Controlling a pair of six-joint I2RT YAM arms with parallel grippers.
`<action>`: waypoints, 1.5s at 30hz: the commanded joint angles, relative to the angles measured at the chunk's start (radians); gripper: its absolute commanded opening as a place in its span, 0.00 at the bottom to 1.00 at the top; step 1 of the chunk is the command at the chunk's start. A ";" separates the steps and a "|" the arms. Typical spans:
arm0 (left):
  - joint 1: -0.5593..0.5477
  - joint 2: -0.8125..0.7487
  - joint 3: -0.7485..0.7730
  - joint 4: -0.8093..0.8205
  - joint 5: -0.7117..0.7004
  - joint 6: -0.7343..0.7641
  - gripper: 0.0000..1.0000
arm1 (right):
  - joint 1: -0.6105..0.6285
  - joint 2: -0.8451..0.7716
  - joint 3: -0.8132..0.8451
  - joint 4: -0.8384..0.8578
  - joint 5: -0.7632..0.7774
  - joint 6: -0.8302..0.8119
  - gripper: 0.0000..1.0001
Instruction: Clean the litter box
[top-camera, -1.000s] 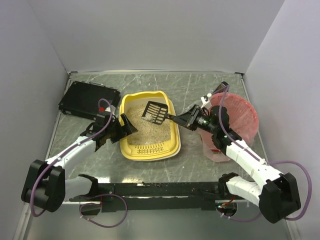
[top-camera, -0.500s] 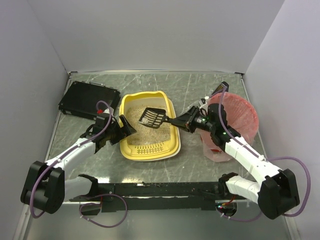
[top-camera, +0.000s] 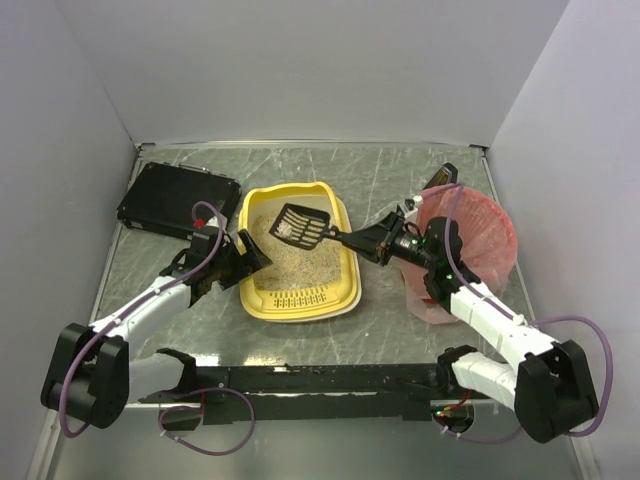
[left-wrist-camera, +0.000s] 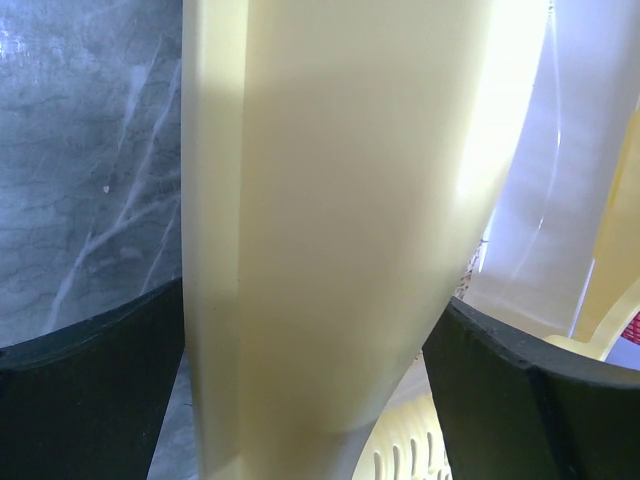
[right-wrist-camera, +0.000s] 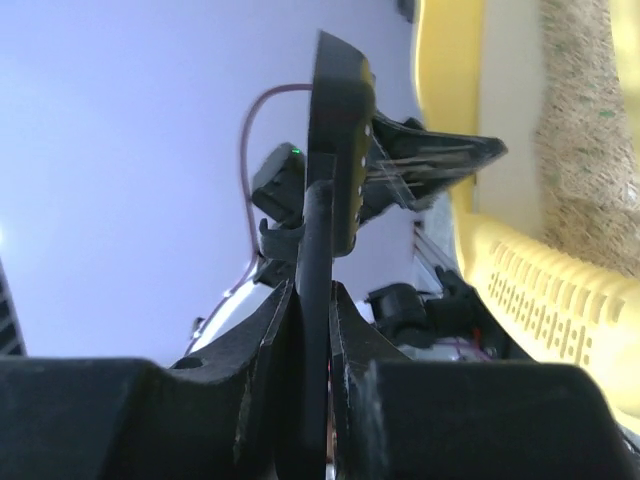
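The yellow litter box holds beige litter and sits mid-table, its slotted rim nearest the arms. My left gripper is open around the box's left wall, which fills the left wrist view between the two black fingers. My right gripper is shut on the handle of a black slotted scoop. It holds the scoop's blade over the far part of the litter, with a pale patch on the blade. In the right wrist view the handle runs between the closed fingers, with the box at right.
A pink-red bag-lined round bin stands right of the box, beside the right arm. A flat black rectangular box lies at the far left. Grey walls close in the table on three sides.
The right gripper has tilted the scoop above the litter, raised it slightly and moved it slightly left and toward the far end. The left gripper has not moved.
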 joint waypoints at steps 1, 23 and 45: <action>-0.004 -0.011 0.020 0.040 0.001 0.004 0.97 | -0.014 -0.030 -0.028 0.124 0.033 0.070 0.00; -0.004 -0.083 0.041 -0.042 -0.066 0.005 0.97 | -0.040 -0.097 0.138 -0.211 0.037 -0.199 0.00; -0.004 -0.086 0.087 -0.080 -0.111 -0.031 0.97 | -0.239 -0.249 0.333 -0.572 -0.055 -0.297 0.00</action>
